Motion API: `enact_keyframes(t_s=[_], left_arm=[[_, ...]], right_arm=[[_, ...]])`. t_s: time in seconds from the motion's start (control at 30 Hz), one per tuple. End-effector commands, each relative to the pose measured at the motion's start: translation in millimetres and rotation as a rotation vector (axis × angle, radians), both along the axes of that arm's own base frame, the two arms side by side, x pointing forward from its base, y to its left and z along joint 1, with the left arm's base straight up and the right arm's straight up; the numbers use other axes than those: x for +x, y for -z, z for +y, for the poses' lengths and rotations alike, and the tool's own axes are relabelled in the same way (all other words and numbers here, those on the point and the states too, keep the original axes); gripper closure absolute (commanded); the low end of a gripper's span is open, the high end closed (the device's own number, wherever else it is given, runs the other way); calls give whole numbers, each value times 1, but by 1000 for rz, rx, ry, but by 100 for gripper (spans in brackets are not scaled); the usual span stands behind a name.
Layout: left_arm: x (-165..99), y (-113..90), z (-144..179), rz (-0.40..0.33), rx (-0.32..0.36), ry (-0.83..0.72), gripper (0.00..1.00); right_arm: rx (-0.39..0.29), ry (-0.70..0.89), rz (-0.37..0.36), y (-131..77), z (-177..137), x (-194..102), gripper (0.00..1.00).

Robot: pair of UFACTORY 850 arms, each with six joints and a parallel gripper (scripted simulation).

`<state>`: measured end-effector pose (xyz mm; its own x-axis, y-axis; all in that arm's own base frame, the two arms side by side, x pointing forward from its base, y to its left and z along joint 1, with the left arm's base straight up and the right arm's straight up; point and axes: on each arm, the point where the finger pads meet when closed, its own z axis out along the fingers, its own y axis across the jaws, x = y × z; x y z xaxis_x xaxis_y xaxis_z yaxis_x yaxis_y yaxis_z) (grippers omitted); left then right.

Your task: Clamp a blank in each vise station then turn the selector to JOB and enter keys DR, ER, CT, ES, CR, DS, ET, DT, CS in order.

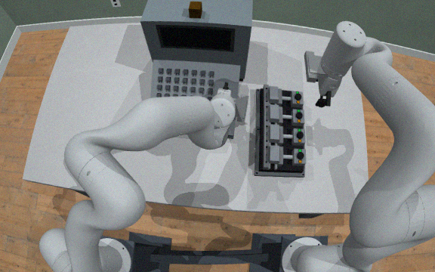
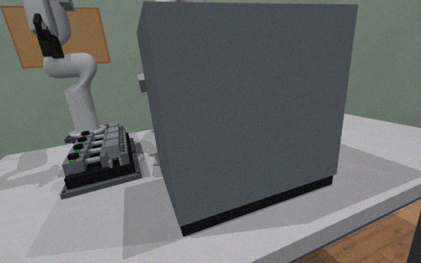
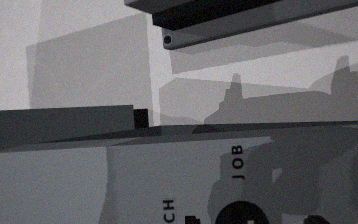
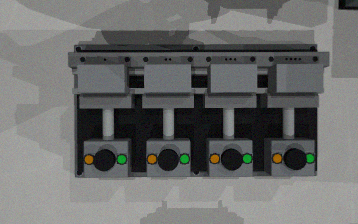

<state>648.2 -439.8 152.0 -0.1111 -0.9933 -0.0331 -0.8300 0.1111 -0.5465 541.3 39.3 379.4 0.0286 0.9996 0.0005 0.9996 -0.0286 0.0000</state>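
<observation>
The vise block [image 1: 280, 174] [image 2: 101, 186] [image 4: 196, 174] has four stations, each with a black valve knob between an amber and a green dot. All four moving jaws stand against the fixed side with their rods out. I cannot make out the blanks under the jaws. The selector knob [image 3: 241, 212] lies at the bottom of the left wrist view, with JOB and the end of TEACH beside it. My left gripper [image 3: 256, 219] is partly open, its tips either side of the knob, holding nothing. My right gripper [image 1: 323, 100] is open and empty beyond the knob side of the vises.
The cabinet [image 1: 198, 54] [image 2: 247, 109] stands at the back with a dark screen [image 1: 196, 38]. Its lamp [image 1: 195, 9] looks dull amber. The keypad [image 1: 185, 83] is partly hidden by my left arm. The vise block stands right of the cabinet in the top view.
</observation>
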Motion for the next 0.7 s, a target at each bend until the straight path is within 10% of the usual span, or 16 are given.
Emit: enact_keyframes(t_s=[0.0, 0.27, 0.3, 0.67], left_arm=[[-12, -21, 0, -2, -2, 0, 42], [-19, -31, 1, -2, -2, 0, 42], [-19, -31, 1, -2, -2, 0, 100], [3, -25, 72, -1, -14, -19, 100]], right_arm=[[0, 0, -2, -1, 0, 1, 0], [0, 0, -2, -1, 0, 1, 0], [0, 0, -2, -1, 0, 1, 0], [0, 0, -2, -1, 0, 1, 0]])
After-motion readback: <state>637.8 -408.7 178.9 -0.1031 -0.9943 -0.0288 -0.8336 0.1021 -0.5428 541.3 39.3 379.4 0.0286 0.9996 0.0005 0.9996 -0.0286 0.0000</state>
